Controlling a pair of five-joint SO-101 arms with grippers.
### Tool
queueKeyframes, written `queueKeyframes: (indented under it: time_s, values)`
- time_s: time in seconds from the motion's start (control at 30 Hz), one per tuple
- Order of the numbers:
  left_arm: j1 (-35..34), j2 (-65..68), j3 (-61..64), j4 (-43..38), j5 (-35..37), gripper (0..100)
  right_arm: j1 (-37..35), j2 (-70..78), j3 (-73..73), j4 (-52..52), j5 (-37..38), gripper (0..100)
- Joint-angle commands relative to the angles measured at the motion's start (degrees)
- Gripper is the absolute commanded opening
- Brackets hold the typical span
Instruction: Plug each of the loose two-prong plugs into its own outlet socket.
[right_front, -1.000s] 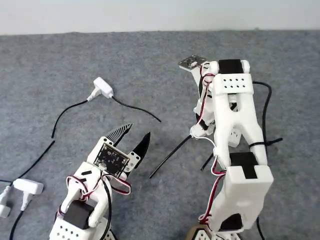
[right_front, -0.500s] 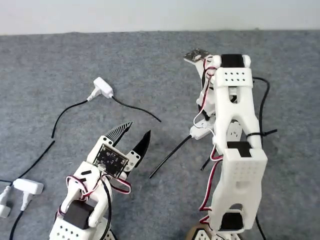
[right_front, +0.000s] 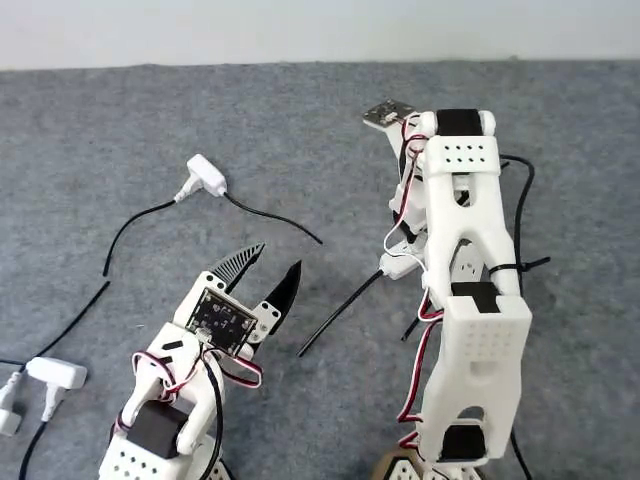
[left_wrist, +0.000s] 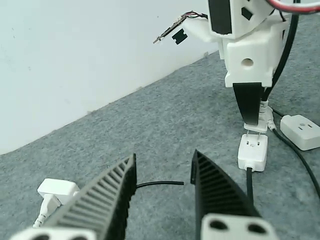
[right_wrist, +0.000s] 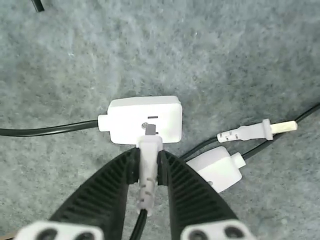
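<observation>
Here, right fingers (right_wrist: 102, 192) clamped on plug (right_wrist: 149, 152), its tip against outlet socket (right_wrist: 142, 116); left fingers (left_wrist: 216, 192) apart.

Since a second ago, slight drift at right arm (right_front: 462, 250): drawn toward far wall, then nudged toward left arm's side. Same at wrist board (right_front: 388, 114): farther toward wall at first, back a touch in last half second. Black cable (right_front: 522, 200) alongside pulled in closer to arm.

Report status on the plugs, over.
Right gripper shut on plug, prongs at socket face. Left gripper open, holding nothing. Second loose plug lies beside socket.
</observation>
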Motion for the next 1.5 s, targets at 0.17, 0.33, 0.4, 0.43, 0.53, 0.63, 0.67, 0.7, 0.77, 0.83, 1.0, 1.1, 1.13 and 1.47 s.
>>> queueKeyframes:
  time_s: [0.17,0.33,0.4,0.43,0.53,0.63,0.67,0.7,0.77,0.83,1.0,1.1,1.13,1.47]
  values:
    - [0.0,-0.26,-1.63,-1.49,0.44,19,-0.66,-0.4,-1.05,2.07,0.35,0.8]
    - [0.18,-0.26,-1.63,-1.41,0.44,19,-0.57,-0.31,-0.88,2.07,0.35,0.8]
    - [1.23,-0.26,-1.63,-1.23,0.35,19,-0.66,0.31,-0.62,1.98,0.35,0.8]
    - [1.49,-0.26,-1.63,-1.14,0.35,19,-0.66,1.01,-0.62,1.98,0.35,0.8]
    - [1.58,-0.26,-1.63,-0.97,0.35,19,-0.57,3.21,-0.7,1.98,0.35,0.8]
    - [1.49,-0.26,-1.63,-0.97,0.35,19,-0.48,4.26,-0.88,1.89,0.26,0.8]
    - [1.58,-0.26,-1.63,-0.97,0.26,19,-0.57,4.35,-0.88,1.89,0.26,0.8]
    - [1.58,-0.26,-1.63,-0.97,0.26,19,-0.57,4.35,-0.88,1.89,0.26,0.8]
    - [1.58,-0.26,-1.63,-0.97,0.26,19,-0.66,4.35,-0.88,1.89,0.26,0.8]
    - [1.58,-0.26,-1.63,-0.97,0.26,19,-0.66,4.79,-0.88,1.89,0.26,0.8]
    - [1.67,-0.26,-1.63,-0.97,0.26,19,-0.66,4.88,-0.88,1.89,0.18,0.8]
    - [1.67,-0.26,-1.63,-0.97,0.18,19,-1.27,4.97,-0.62,1.45,-1.14,0.8]
    - [1.67,-0.26,-1.63,-0.97,0.18,19,-1.54,4.97,-0.53,1.27,-1.41,0.8]
    - [1.67,-0.26,-1.54,-0.97,0.18,19,-2.68,13.23,-0.79,-1.19,-3.34,0.8]
